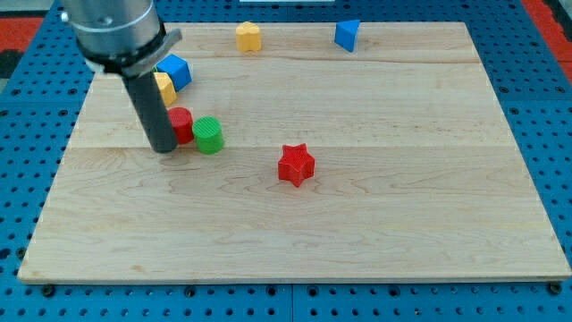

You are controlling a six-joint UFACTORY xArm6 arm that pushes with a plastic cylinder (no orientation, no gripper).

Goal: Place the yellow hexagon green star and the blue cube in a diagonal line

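Wooden board (357, 233) on blue pegboard fills the camera view. No pincer fitted: the arm ends in a bare rod, nothing grasped. My tip (164, 148) rests at the view's left, touching the red cylinder (181, 123); a green block (209, 135), cylinder-like rather than a clear star, sits just right of it. Blue cube (174, 71) lies up and slightly right of my tip, with a yellow block (164, 87) between them, partly hidden by the rod. That cluster's long axis already runs diagonally, upper-left to lower-right. Second yellow block (248, 37), blue triangular block (348, 35) and red star (296, 165) lie well apart.
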